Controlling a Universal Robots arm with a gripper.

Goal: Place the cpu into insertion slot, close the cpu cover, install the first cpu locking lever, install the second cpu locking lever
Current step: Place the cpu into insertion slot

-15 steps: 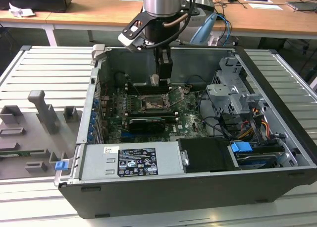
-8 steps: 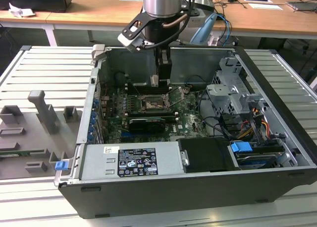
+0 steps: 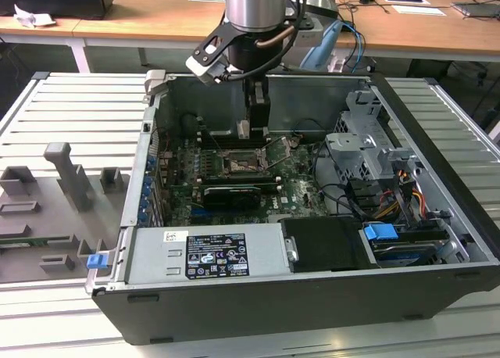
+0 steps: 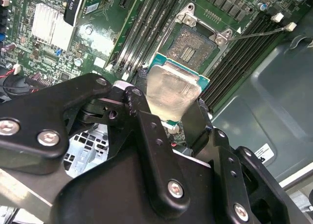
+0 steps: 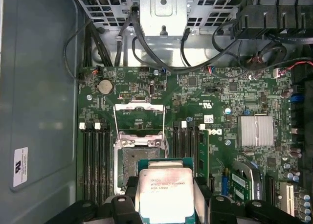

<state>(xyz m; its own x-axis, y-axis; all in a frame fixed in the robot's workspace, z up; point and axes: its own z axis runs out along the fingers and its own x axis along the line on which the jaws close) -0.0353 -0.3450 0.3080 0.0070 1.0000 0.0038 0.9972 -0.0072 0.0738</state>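
Cpu in fingers, seemingly over slot

Lab workspace: wooden desks behind an opened computer case.

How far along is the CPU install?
Nothing is seated yet. The hand grips the cpu in the air near the insertion slot, which is empty. The cpu cover stands flipped open. Left: seat the cpu, close the cover, latch both locking levers.
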